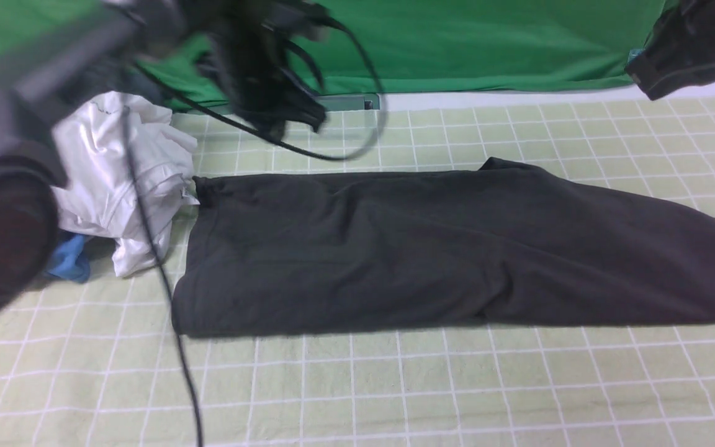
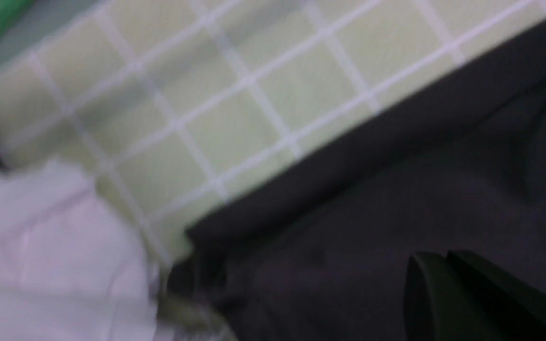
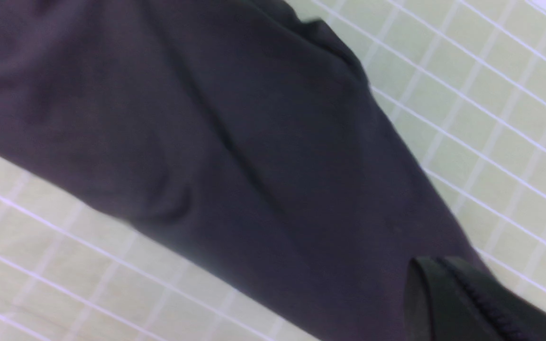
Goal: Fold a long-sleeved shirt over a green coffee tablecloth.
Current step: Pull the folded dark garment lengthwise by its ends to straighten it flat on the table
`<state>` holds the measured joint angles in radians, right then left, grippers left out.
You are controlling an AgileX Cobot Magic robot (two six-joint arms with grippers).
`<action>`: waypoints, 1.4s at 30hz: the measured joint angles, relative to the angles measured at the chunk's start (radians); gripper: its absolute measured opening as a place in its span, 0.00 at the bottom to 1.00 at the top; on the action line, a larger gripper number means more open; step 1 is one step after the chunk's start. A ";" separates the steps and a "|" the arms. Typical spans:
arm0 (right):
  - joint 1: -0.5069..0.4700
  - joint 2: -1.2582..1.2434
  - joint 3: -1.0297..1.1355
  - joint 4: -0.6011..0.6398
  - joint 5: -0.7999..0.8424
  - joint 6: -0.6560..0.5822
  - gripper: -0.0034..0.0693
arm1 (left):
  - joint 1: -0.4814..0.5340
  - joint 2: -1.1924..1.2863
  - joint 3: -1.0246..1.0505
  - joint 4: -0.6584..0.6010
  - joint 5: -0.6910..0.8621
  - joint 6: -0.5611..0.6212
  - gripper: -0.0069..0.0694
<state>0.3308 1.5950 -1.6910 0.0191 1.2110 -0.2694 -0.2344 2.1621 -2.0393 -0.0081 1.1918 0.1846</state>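
Observation:
The long-sleeved shirt (image 1: 426,248) is black and lies flat as a long band across the green coffee tablecloth (image 1: 395,385), a pale check cloth. My left gripper (image 1: 301,118) hangs blurred above the cloth behind the shirt's left end. In the left wrist view the shirt (image 2: 396,189) lies under my left gripper (image 2: 436,258), whose jaws are pressed together and hold nothing. My right gripper (image 1: 646,77) is raised at the far right. In the right wrist view it (image 3: 432,263) is shut and empty above the shirt (image 3: 254,142) and the tablecloth (image 3: 491,118).
A crumpled white garment (image 1: 121,167) and a blue one (image 1: 72,261) lie just left of the shirt. A bright green sheet (image 1: 488,43) hangs along the back. A black cable (image 1: 165,292) dangles from the left arm across the front left.

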 joint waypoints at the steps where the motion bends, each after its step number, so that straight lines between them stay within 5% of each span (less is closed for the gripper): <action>1: -0.001 0.000 0.000 -0.008 0.001 0.001 0.04 | 0.011 -0.006 0.005 -0.016 0.003 0.001 0.11; 8: -0.164 -0.010 0.064 -0.049 0.001 0.051 0.04 | 0.093 -0.210 0.290 -0.131 0.002 0.016 0.11; 15: -0.408 -0.009 0.266 -0.054 -0.037 0.092 0.11 | 0.084 -0.421 0.682 -0.242 -0.178 0.033 0.11; 21: -0.659 0.052 0.335 0.166 -0.184 0.046 0.50 | 0.083 -0.457 0.968 -0.266 -0.390 0.044 0.11; 26: -0.695 0.175 0.336 0.285 -0.238 0.010 0.61 | 0.083 -0.417 1.017 -0.265 -0.435 0.046 0.11; 42: -0.695 0.368 0.336 0.352 -0.396 -0.032 0.58 | 0.083 -0.359 1.019 -0.194 -0.445 -0.003 0.11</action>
<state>-0.3640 1.9626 -1.3552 0.3706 0.8150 -0.3017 -0.1515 1.8029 -1.0203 -0.2020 0.7469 0.1815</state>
